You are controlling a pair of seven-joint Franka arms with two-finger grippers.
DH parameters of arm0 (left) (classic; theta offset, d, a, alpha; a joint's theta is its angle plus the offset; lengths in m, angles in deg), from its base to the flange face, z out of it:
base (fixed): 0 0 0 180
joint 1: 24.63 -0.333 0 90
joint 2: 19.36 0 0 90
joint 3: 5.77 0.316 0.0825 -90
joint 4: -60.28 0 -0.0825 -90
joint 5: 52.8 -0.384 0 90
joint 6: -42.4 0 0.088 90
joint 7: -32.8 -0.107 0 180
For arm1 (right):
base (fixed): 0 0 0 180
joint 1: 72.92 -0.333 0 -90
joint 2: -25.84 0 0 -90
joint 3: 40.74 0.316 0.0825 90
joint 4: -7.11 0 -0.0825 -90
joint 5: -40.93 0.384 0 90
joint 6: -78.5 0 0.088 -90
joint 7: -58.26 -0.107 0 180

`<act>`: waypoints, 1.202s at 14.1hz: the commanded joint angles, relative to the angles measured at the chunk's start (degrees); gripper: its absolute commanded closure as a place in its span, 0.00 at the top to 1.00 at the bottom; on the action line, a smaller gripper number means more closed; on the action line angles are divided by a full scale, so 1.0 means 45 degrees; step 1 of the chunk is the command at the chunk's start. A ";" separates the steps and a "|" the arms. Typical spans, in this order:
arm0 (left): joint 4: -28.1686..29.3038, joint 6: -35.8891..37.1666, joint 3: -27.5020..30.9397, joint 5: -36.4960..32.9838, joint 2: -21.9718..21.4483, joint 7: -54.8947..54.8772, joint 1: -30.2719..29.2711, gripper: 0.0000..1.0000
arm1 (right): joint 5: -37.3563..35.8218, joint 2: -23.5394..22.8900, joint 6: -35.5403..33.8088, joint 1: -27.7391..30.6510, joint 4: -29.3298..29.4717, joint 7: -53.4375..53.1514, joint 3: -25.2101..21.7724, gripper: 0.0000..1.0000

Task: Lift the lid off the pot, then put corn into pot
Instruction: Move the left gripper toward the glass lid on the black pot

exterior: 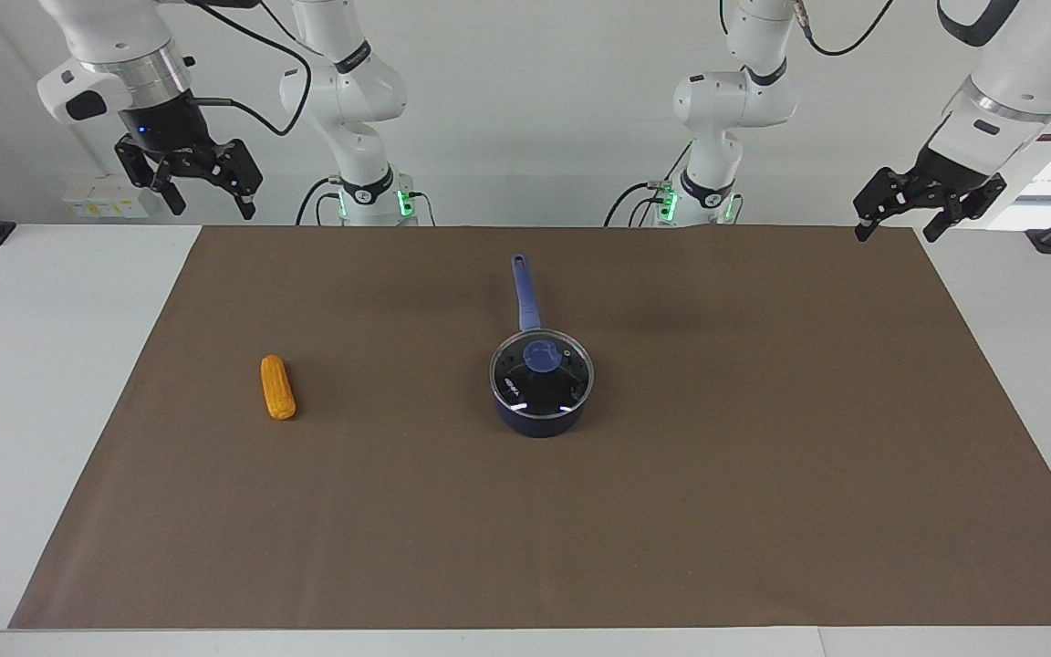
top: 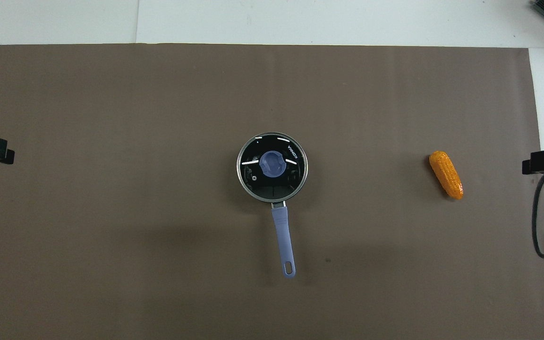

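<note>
Resting on the dark navy saucepan, the clear glass lid is noted; the orange corn cob lies well apart; the left gripper and right gripper are held spread, raised, waiting.

- The pot sits at the frame's centre on the brown mat, blue handle running down toward the bottom edge.
- The lid rests on it, blue knob dead centre.
- The corn lies at centre right, well apart from the pot.
- Dark gripper tips show at both side edges.
</note>
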 commanded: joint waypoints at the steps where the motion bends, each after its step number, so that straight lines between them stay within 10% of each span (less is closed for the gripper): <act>1: 0.0150 -0.0210 0.0079 0.0134 -0.0100 -0.0262 0.0095 1.00 | 0.0081 0.0047 -0.0204 0.0120 0.0064 0.0144 0.0049 1.00; 17: 0.2025 -0.1712 0.0060 0.0154 -0.0239 -0.0029 0.1558 1.00 | 0.0218 0.0067 -0.0321 0.0101 0.0084 0.1277 0.0068 1.00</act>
